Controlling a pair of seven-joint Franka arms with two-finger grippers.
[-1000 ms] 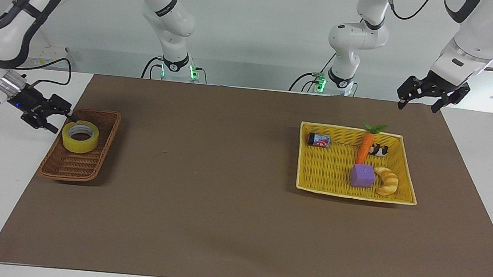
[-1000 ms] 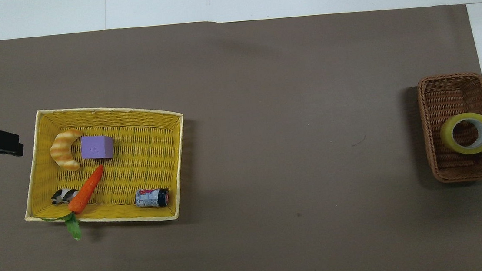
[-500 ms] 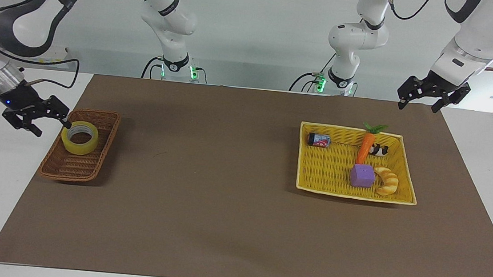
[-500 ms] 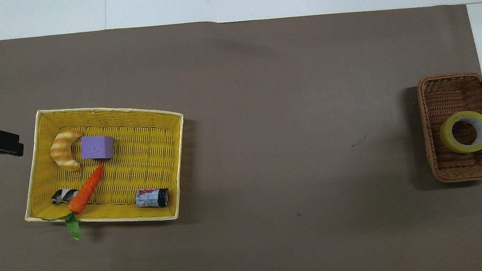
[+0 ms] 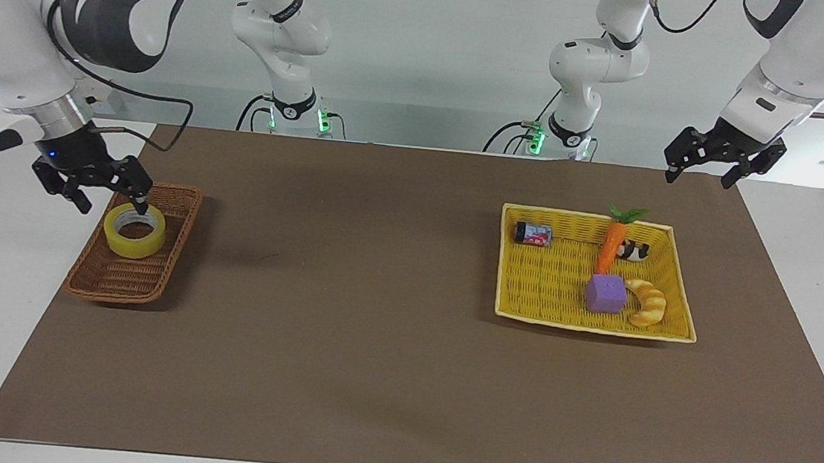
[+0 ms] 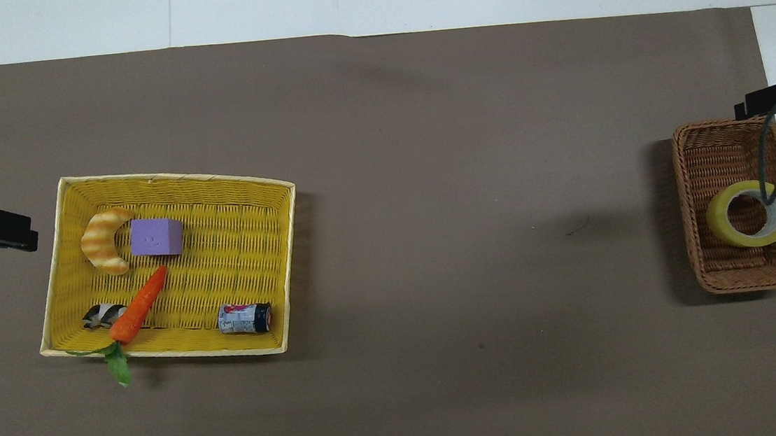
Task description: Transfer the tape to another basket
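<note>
The yellow tape (image 5: pixel 132 240) lies flat in the dark-brown wicker basket (image 5: pixel 116 284) at the right arm's end of the table. My right gripper (image 5: pixel 111 205) hangs open over the basket's end away from the robot. Its fingers are by the basket's rim there, not over the tape. It holds nothing. In the overhead view the tape (image 6: pixel 720 225) sits in the basket (image 6: pixel 737 272) under a black cable, and one right finger (image 6: pixel 767 100) shows at the frame's edge. My left gripper (image 5: pixel 700 178) waits open in the air over the brown mat's left-arm end.
A flat yellow basket (image 5: pixel 547 303) at the left arm's end holds a purple cube (image 5: pixel 606 293), a croissant (image 5: pixel 648 303), a carrot (image 5: pixel 611 245), a small can (image 5: pixel 533 233) and a black-and-white toy (image 5: pixel 634 251). A brown mat (image 5: pixel 347 293) covers the table.
My right gripper has swung from the table-end side of the brown basket to over its end away from the robot. The tape stays in the basket. The left arm has not moved.
</note>
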